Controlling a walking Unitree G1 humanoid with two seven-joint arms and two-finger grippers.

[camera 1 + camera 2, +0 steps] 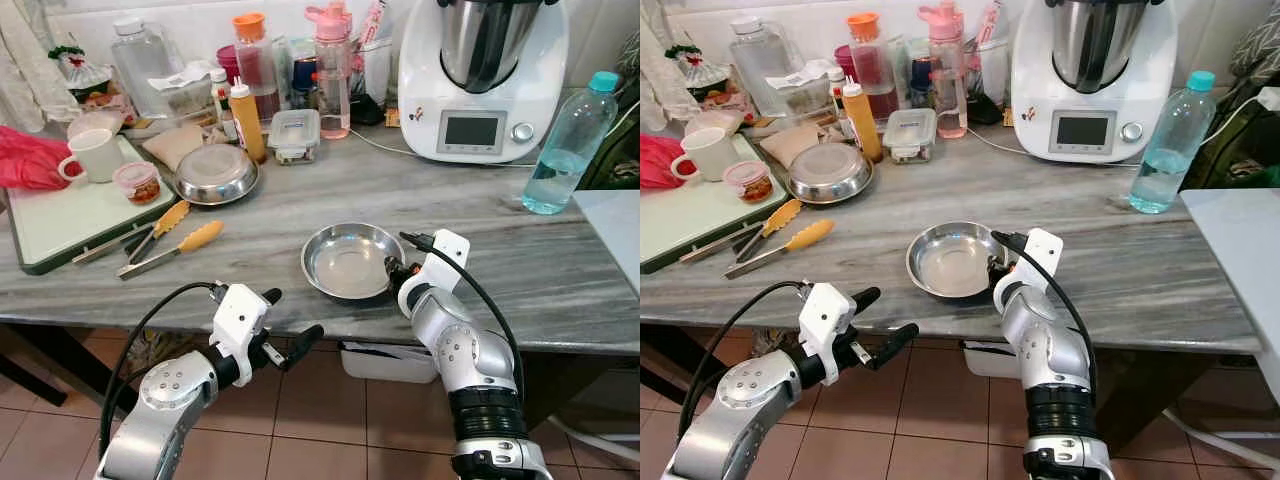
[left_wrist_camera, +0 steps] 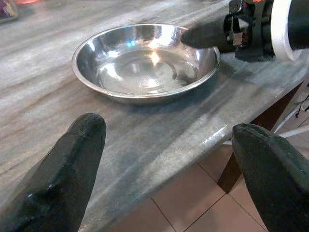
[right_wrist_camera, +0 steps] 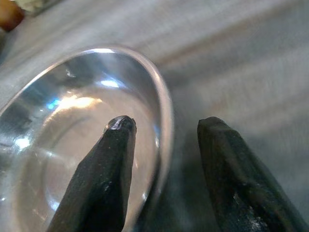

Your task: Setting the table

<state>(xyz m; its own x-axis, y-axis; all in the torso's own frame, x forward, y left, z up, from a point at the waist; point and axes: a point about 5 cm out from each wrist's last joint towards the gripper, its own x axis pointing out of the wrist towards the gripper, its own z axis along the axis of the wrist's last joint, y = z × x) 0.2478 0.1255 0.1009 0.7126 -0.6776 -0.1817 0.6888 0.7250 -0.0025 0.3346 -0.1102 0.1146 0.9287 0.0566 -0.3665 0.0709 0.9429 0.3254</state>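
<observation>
A shallow steel bowl (image 1: 345, 262) sits on the grey marble counter (image 1: 520, 270), close to its front edge. My right gripper (image 1: 392, 272) is at the bowl's right rim and is open. In the right wrist view one finger (image 3: 113, 159) is inside the bowl (image 3: 58, 145) and the other lies outside on the counter, so the rim runs between them with a gap. My left gripper (image 1: 292, 314) hangs open just above and in front of the counter edge, left of the bowl, with nothing between its fingers (image 2: 72, 164). It faces the bowl (image 2: 140, 67).
A second steel bowl (image 1: 215, 172), yellow-handled tongs (image 1: 170, 240) and a green-rimmed tray (image 1: 60, 215) with a mug (image 1: 95, 155) lie to the left. Bottles and jars line the back, beside a white food processor (image 1: 480, 75). A water bottle (image 1: 570, 140) stands at the right.
</observation>
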